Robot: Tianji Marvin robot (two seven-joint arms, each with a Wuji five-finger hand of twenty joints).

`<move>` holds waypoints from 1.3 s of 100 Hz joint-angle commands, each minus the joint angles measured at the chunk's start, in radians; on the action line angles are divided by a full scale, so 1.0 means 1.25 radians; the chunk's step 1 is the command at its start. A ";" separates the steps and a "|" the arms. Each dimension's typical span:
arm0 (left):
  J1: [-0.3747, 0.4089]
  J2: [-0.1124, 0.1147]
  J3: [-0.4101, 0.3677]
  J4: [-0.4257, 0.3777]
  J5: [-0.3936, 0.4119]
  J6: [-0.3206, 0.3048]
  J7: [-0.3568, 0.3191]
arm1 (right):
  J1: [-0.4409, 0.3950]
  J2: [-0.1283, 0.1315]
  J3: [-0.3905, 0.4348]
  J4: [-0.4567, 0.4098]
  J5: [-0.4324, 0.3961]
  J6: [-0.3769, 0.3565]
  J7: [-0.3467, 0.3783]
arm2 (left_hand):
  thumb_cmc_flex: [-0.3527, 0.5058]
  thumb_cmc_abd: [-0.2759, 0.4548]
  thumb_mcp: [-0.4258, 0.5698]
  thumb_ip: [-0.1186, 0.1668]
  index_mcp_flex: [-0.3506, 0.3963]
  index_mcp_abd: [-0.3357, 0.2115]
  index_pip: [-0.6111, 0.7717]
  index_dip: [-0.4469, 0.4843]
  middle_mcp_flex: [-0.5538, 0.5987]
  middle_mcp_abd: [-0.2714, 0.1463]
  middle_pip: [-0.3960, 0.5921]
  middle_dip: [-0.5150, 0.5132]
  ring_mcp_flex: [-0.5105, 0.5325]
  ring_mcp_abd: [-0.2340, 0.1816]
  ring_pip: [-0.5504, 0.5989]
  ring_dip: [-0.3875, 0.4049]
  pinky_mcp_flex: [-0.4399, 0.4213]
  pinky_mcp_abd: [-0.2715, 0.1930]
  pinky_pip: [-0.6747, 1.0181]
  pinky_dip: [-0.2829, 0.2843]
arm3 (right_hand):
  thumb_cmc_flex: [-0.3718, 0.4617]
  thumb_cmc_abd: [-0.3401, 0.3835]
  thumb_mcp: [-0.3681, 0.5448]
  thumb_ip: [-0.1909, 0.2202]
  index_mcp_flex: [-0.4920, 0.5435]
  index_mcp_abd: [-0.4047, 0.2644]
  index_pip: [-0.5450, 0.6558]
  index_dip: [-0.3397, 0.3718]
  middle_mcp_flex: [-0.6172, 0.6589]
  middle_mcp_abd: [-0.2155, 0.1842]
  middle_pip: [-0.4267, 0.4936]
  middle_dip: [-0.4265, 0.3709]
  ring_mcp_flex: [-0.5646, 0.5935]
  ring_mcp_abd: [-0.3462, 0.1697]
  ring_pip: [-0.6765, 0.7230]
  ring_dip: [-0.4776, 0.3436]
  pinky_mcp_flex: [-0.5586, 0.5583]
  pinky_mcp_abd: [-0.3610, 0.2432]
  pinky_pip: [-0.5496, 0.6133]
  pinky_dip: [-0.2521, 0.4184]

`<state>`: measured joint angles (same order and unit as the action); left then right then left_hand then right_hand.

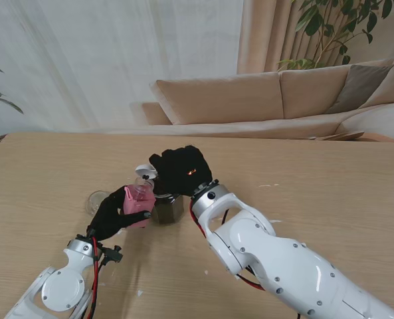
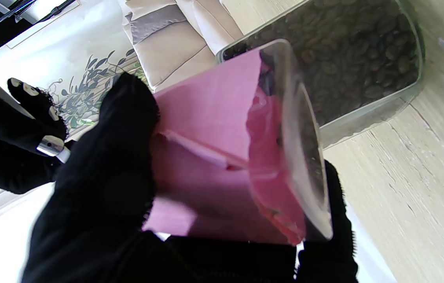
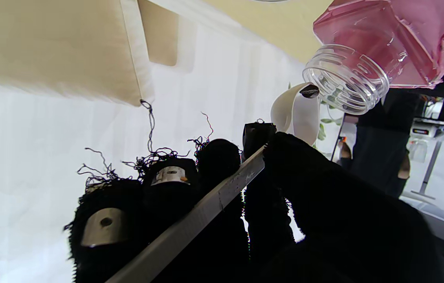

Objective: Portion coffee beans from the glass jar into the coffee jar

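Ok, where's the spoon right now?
In the right wrist view, the right hand holds the spoon, its bowl tip at the mouth of the pink coffee jar, which the left hand holds tilted.

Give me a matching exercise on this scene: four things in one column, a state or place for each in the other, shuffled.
1. pink-labelled jar
2. glass jar of beans
3. spoon
4. lid

a. standing on the table, open
b. lying flat, left of both jars
c. held tilted in the left hand
d. held by the right hand, one bean on it

1-c, 2-a, 3-d, 4-b
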<state>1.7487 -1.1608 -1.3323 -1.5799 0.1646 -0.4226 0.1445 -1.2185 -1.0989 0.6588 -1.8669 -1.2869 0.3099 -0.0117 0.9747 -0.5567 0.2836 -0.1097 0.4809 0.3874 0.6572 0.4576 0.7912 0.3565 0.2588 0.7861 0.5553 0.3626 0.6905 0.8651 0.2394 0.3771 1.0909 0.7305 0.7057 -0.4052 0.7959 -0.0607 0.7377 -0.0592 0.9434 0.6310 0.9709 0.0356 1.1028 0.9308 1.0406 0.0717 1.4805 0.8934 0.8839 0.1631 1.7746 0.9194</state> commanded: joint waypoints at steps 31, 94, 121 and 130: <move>0.004 -0.004 -0.003 -0.007 -0.002 -0.004 -0.014 | -0.007 0.000 0.009 -0.017 0.037 -0.017 0.043 | 0.228 0.133 0.197 0.010 0.055 -0.164 0.157 0.048 0.049 -0.103 0.086 0.056 -0.011 -0.016 0.003 0.003 0.003 -0.016 0.004 0.007 | 0.019 0.014 0.010 0.034 0.018 -0.030 0.023 0.016 0.026 -0.031 0.020 0.016 0.015 -0.012 0.015 0.010 0.011 -0.035 0.155 -0.011; 0.010 -0.004 -0.013 -0.006 0.000 -0.016 -0.014 | 0.014 -0.006 0.026 0.020 0.050 0.039 0.039 | 0.227 0.133 0.198 0.009 0.055 -0.164 0.156 0.048 0.049 -0.103 0.086 0.056 -0.012 -0.015 0.003 0.003 0.002 -0.017 0.004 0.007 | 0.020 0.012 0.011 0.033 0.019 -0.027 0.023 0.016 0.026 -0.028 0.020 0.017 0.020 -0.008 0.016 0.013 0.017 -0.034 0.159 -0.013; 0.020 -0.001 -0.031 -0.013 -0.001 -0.039 -0.021 | 0.072 -0.007 0.008 0.111 0.110 0.042 0.062 | 0.227 0.133 0.197 0.009 0.055 -0.164 0.156 0.048 0.049 -0.103 0.085 0.055 -0.012 -0.015 0.002 0.002 0.003 -0.017 0.004 0.007 | 0.020 0.013 0.011 0.033 0.017 -0.028 0.024 0.017 0.024 -0.028 0.021 0.018 0.020 -0.009 0.017 0.013 0.018 -0.033 0.160 -0.014; 0.020 -0.002 -0.035 -0.014 -0.006 -0.042 -0.022 | 0.096 -0.009 -0.010 0.145 0.132 0.039 0.064 | 0.227 0.133 0.198 0.009 0.055 -0.164 0.156 0.048 0.049 -0.103 0.086 0.056 -0.011 -0.015 0.003 0.003 0.002 -0.016 0.004 0.007 | 0.019 0.014 0.011 0.033 0.017 -0.028 0.024 0.017 0.024 -0.029 0.021 0.018 0.021 -0.009 0.017 0.013 0.018 -0.033 0.160 -0.014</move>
<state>1.7666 -1.1598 -1.3721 -1.5861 0.1637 -0.4680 0.1330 -1.1117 -1.1075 0.6541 -1.7117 -1.1319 0.3614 0.0475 0.9746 -0.5566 0.2836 -0.1097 0.4809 0.3874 0.6573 0.4576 0.7912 0.3565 0.2588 0.7861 0.5553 0.3626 0.6905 0.8651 0.2394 0.3771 1.0908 0.7305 0.7057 -0.4052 0.7945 -0.0607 0.7376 -0.0594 0.9434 0.6310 0.9715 0.0335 1.1028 0.9311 1.0420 0.0716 1.4805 0.8934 0.8857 0.1627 1.7814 0.9096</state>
